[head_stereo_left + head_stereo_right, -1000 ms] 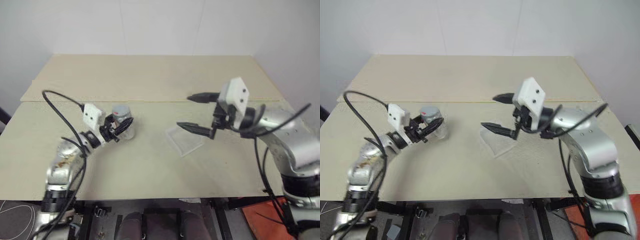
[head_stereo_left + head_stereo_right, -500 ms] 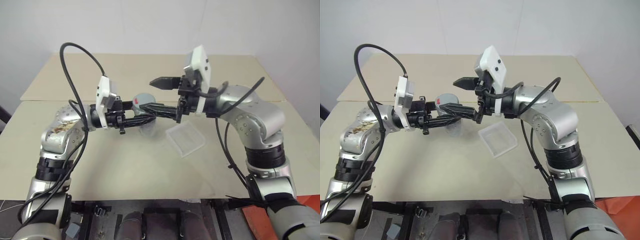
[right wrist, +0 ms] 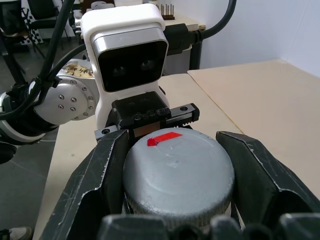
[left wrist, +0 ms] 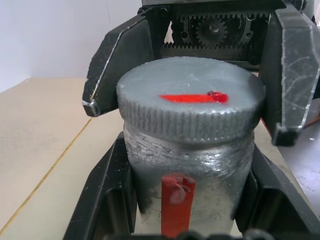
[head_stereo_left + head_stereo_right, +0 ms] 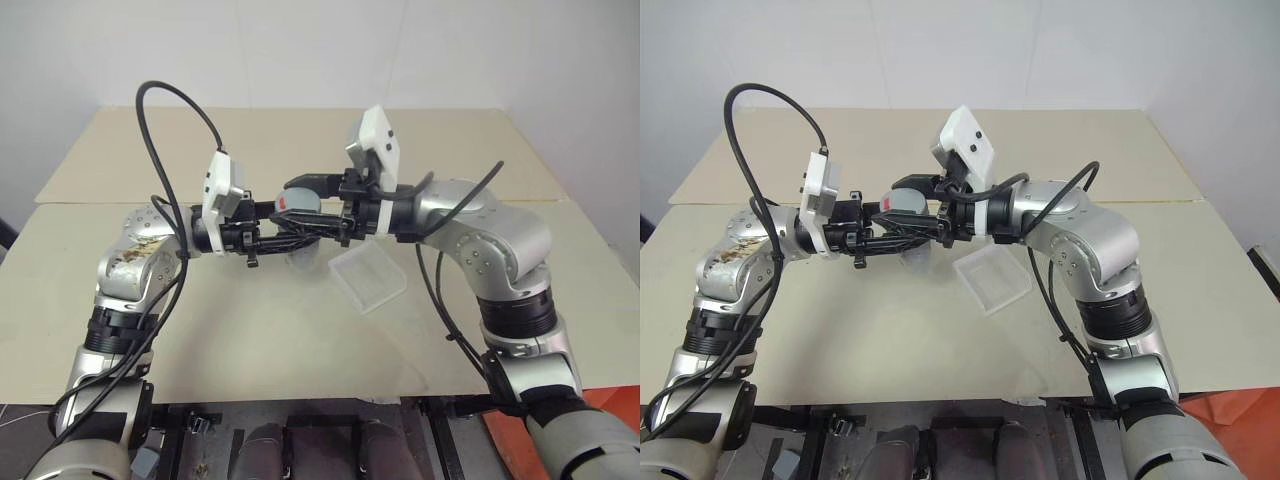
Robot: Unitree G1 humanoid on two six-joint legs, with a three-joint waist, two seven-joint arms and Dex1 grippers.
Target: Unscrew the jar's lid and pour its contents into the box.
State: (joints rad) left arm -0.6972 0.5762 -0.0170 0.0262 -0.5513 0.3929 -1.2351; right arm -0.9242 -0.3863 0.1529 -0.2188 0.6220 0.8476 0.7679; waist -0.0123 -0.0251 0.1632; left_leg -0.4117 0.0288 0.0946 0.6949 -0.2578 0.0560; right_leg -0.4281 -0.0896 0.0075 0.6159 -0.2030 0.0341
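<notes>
My left gripper (image 5: 288, 238) is shut on the jar (image 4: 185, 165), a small clear jar with a red strip on its label, and holds it level in the air above the table. The grey lid (image 4: 190, 107) with its red mark is on the jar. My right gripper (image 3: 175, 145) comes from the opposite side and is closing on the lid, one finger on each side of its ribbed rim. The box (image 5: 368, 278), a shallow clear tray, lies on the table just below and right of the two grippers. I cannot make out the contents through the jar's wall.
The beige table (image 5: 250, 330) stretches around the box, with a seam line across it further back. Black cables loop over both arms near the jar.
The left gripper lifted the jar off the table towards the middle. The right gripper swung left from over the box, straddled the lid open, and is now closing on it.
</notes>
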